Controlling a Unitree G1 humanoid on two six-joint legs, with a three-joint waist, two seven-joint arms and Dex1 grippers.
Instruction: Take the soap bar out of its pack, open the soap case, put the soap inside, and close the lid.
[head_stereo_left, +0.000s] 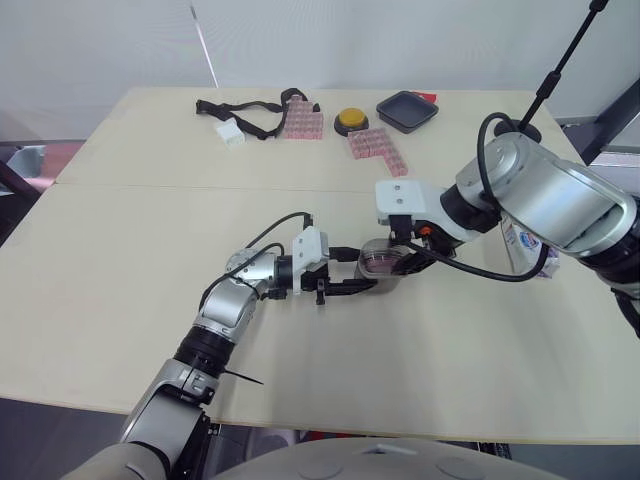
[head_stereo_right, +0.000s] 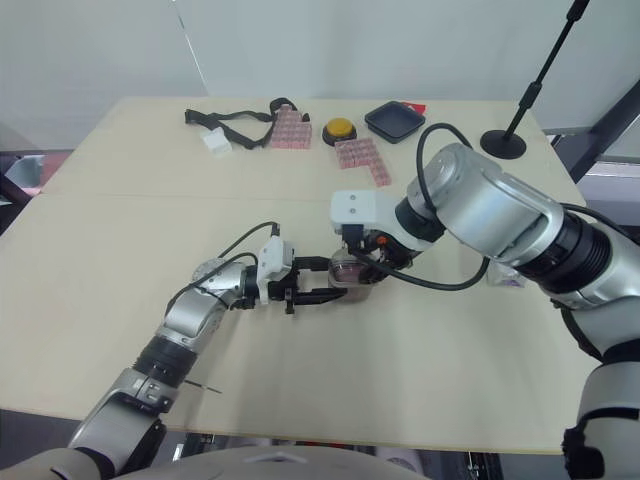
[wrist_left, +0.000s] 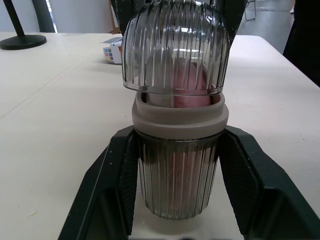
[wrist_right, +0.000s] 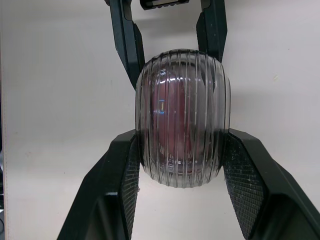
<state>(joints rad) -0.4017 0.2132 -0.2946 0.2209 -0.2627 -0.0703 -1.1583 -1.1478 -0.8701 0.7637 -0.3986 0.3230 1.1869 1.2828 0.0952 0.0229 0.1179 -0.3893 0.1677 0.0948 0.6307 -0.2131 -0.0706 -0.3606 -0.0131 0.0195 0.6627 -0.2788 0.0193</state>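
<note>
The soap case is a ribbed clear tub standing on the table near its middle, with the pink soap inside. My left gripper is shut on the case's base, one finger on each side. From above, my right gripper is shut on the domed lid. The lid sits slightly raised over the pale rim, and soap shows in the gap. The left gripper's fingers also flank the case in the right wrist view. The soap pack lies behind my right arm.
At the back of the table are a black tray, a yellow button, two pink blocks, a black strap and a white piece. A stand's base sits at the far right.
</note>
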